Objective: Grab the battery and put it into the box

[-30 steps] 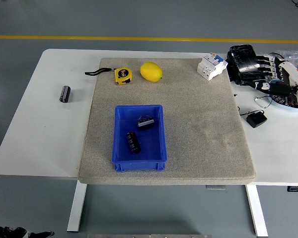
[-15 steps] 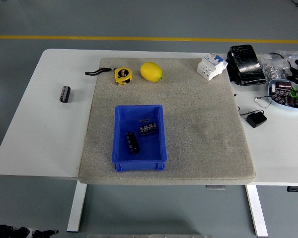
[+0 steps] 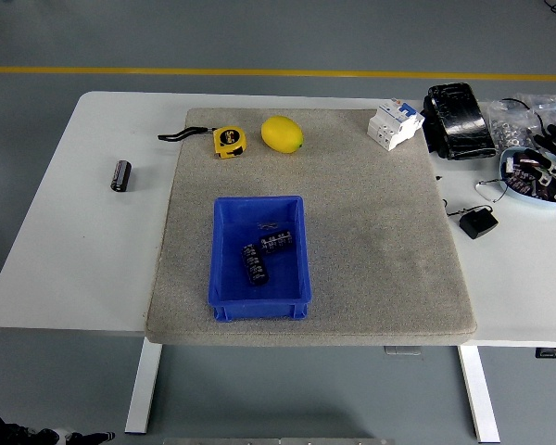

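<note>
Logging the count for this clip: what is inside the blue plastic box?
The blue plastic box holds two black cylindrical batteries, lying close together on its floor, one angled toward the other. Nothing covers them. Whether they touch cannot be told.

The blue box stands open from above, mat around it seemingly bare.

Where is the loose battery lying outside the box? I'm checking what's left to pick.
In the head view, the battery lies on the bare white table at the left, just off the grey mat, left of the tape measure.
</note>
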Controlling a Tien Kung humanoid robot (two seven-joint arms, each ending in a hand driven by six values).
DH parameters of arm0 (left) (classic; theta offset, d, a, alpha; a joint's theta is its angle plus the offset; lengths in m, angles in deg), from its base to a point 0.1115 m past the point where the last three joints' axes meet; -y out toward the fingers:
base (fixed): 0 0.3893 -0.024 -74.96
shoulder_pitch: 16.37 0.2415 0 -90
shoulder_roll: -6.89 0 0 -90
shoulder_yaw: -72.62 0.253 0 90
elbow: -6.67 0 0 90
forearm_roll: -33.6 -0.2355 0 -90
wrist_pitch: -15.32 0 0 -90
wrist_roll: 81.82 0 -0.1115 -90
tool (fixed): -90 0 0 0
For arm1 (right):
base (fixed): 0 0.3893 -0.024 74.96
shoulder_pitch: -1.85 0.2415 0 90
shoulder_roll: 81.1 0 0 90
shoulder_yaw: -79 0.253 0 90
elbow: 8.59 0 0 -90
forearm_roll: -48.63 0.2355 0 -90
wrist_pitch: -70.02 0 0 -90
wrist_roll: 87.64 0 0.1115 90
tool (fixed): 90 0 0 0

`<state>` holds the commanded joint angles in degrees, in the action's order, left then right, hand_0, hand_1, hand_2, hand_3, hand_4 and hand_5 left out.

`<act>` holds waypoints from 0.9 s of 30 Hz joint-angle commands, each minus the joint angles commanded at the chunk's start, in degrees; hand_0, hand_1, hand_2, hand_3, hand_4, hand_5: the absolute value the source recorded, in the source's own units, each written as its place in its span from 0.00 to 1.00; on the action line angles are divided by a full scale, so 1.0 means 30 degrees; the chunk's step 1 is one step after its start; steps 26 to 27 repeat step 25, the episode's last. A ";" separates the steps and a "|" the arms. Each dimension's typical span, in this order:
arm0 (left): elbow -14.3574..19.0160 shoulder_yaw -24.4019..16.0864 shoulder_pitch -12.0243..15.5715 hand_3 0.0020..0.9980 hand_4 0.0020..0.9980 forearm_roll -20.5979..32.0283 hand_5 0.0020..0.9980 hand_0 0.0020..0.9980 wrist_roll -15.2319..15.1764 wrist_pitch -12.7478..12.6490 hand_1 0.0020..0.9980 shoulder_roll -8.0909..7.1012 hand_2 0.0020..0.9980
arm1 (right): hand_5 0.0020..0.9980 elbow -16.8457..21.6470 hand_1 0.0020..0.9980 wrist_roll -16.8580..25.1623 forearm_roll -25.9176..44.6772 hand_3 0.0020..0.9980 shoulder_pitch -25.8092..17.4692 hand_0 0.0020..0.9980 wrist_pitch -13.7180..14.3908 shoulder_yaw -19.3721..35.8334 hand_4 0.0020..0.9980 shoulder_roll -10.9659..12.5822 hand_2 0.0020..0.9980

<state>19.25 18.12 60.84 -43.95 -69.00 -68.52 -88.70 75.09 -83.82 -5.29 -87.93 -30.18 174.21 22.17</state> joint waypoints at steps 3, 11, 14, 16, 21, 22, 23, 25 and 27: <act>0.0003 0.0602 0.0099 0.67 0.74 0.0429 0.64 0.78 -0.0201 -0.0041 0.80 -0.0134 0.83 | 0.75 0.0110 0.79 -0.0115 -0.0253 0.84 -0.0285 0.82 0.0029 0.0390 1.00 -0.0309 0.83; -0.0109 0.0331 0.0790 0.67 0.74 -0.0222 0.64 0.79 -0.0433 -0.0079 0.80 -0.0167 0.84 | 0.75 0.0167 0.79 -0.0346 -0.1024 0.84 -0.0988 0.81 -0.0080 0.0656 1.00 -0.0839 0.83; -0.0086 0.0600 0.1204 0.68 0.74 -0.0345 0.64 0.81 -0.0493 0.0022 0.80 -0.0072 0.84 | 0.75 0.0130 0.79 -0.0474 -0.1019 0.83 -0.1329 0.81 -0.0109 0.0665 1.00 -0.0865 0.83; -0.0081 0.1058 0.1386 0.68 0.74 0.0006 0.64 0.81 -0.0622 -0.0029 0.80 -0.0030 0.84 | 0.75 0.0157 0.79 -0.0539 -0.1044 0.83 -0.1488 0.81 -0.0097 0.0735 1.00 -0.0863 0.83; -0.0071 0.1503 0.1705 0.68 0.74 0.0167 0.64 0.90 -0.0723 -0.0204 0.81 0.0129 0.84 | 0.75 0.0170 0.79 -0.0626 -0.1093 0.83 -0.1820 0.81 -0.0111 0.1022 1.00 -0.0724 0.83; -0.0067 0.1625 0.1740 0.68 0.74 0.0266 0.64 0.90 -0.0756 -0.0228 0.81 0.0130 0.84 | 0.75 0.0176 0.79 -0.0651 -0.1114 0.83 -0.1874 0.81 -0.0124 0.1081 1.00 -0.0713 0.83; -0.0060 0.1894 0.1794 0.68 0.74 0.0470 0.64 0.90 -0.0823 -0.0263 0.81 0.0113 0.84 | 0.75 0.0191 0.79 -0.0699 -0.1159 0.83 -0.1954 0.81 -0.0156 0.1185 1.00 -0.0713 0.83; -0.0099 0.2473 0.1989 0.68 0.74 0.1089 0.64 0.90 -0.1047 -0.0462 0.81 0.0084 0.84 | 0.75 0.0230 0.79 -0.0720 -0.1189 0.83 -0.2121 0.81 -0.0172 0.1406 1.00 -0.0714 0.83; -0.0099 0.2473 0.1989 0.68 0.74 0.1089 0.64 0.90 -0.1047 -0.0462 0.81 0.0084 0.84 | 0.75 0.0230 0.79 -0.0720 -0.1189 0.83 -0.2121 0.81 -0.0172 0.1406 1.00 -0.0714 0.83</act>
